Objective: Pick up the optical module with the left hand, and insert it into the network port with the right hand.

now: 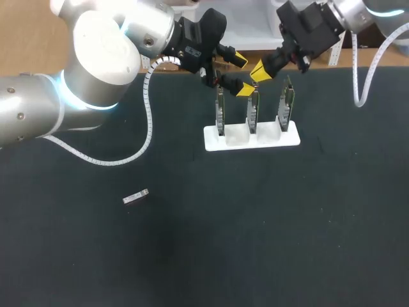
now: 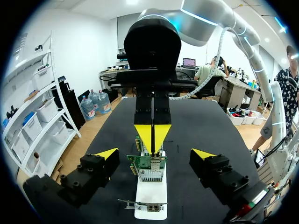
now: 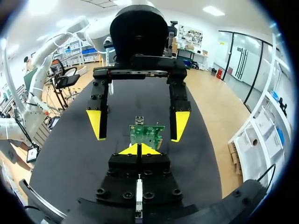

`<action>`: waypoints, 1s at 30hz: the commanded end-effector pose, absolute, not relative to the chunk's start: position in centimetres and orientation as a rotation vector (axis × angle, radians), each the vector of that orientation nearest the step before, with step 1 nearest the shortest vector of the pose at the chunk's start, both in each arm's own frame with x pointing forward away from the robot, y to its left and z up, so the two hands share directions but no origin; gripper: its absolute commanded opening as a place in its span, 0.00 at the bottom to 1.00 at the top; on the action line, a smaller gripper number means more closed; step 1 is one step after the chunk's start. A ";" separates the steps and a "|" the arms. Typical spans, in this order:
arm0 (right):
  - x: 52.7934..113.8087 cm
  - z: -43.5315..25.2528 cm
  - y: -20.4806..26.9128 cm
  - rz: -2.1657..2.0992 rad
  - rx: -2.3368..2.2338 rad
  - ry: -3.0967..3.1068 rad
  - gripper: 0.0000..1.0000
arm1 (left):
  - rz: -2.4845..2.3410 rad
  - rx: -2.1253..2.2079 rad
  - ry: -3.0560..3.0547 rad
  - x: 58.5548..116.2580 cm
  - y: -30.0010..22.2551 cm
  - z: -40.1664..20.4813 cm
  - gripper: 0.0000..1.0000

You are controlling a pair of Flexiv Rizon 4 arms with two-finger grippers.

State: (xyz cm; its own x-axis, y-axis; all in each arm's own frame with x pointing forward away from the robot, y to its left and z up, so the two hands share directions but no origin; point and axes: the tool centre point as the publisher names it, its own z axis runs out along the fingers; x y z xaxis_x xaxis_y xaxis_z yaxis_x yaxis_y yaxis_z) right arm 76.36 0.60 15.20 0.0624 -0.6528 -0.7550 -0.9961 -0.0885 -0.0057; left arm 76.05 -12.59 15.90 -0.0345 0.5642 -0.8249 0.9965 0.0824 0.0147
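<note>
Two arms work over one dark worktop [image 1: 287, 224]. The left arm [image 1: 96, 64] comes in from the left and reaches past the middle. The right arm [image 1: 358, 13] comes in from the far right corner. Both pincers sit close together above the white rack [image 1: 220, 142], which stands toward the far side and holds three green network cards [image 1: 220, 112] upright in a row. Left pincer [image 1: 242, 75]: open, fingers spread wide, one on either side of the middle card [image 1: 254, 110] in both wrist views, gripping nothing. Right pincer [image 1: 259, 71]: yellow tips closed together with nothing visible between them, poised just above the middle card's top edge; cannot tell whether it touches. Optical module [image 1: 135, 197]: small and grey, lying flat and askew on the worktop toward the near left, well apart from the rack and from both pincers. Judgement: pickup not yet begun. Risks: (1) The pincers are crowded, so a careless retreat by the left one could clip the right tips or the middle card and tip the light rack. (2) The module is low and slim, so a descent not squared to its skewed axis could push it along the worktop instead of gripping it. (3) A shallow or off-centre grip could let it twist, spoiling the handover to the right pincer and the alignment needed for insertion.
</note>
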 end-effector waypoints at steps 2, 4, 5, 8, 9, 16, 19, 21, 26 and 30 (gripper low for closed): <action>76.4 15.1 0.8 0.817 -1.802 1.644 0.00 | -0.806 1.565 1.687 76.2 -12.7 16.0 1.00; 76.4 15.0 0.8 0.816 -1.800 1.646 0.00 | -0.806 1.565 1.687 76.2 -12.7 16.0 1.00; 76.4 14.9 0.8 0.816 -1.800 1.648 0.00 | -0.806 1.565 1.687 76.2 -12.7 16.0 1.00; 76.4 14.6 0.8 0.816 -1.801 1.654 0.00 | -0.806 1.565 1.687 76.2 -12.7 16.0 1.00; 76.4 14.6 0.8 0.818 -1.802 1.656 0.00 | -0.806 1.565 1.687 76.2 -12.7 16.0 1.00; 76.3 14.1 0.7 0.823 -1.801 1.672 0.00 | -0.806 1.565 1.687 76.2 -12.7 16.0 1.00; 76.3 14.0 0.7 0.826 -1.797 1.677 0.00 | -0.806 1.565 1.687 76.2 -12.7 16.0 1.00; 76.3 13.9 0.7 0.827 -1.795 1.680 0.00 | -0.806 1.565 1.687 76.2 -12.7 16.0 1.00; 76.1 13.4 0.7 0.829 -1.801 1.690 0.00 | -0.806 1.565 1.687 76.2 -12.7 16.0 1.00; 76.0 13.2 0.8 0.835 -1.803 1.693 0.00 | -0.806 1.565 1.687 76.2 -12.7 16.0 1.00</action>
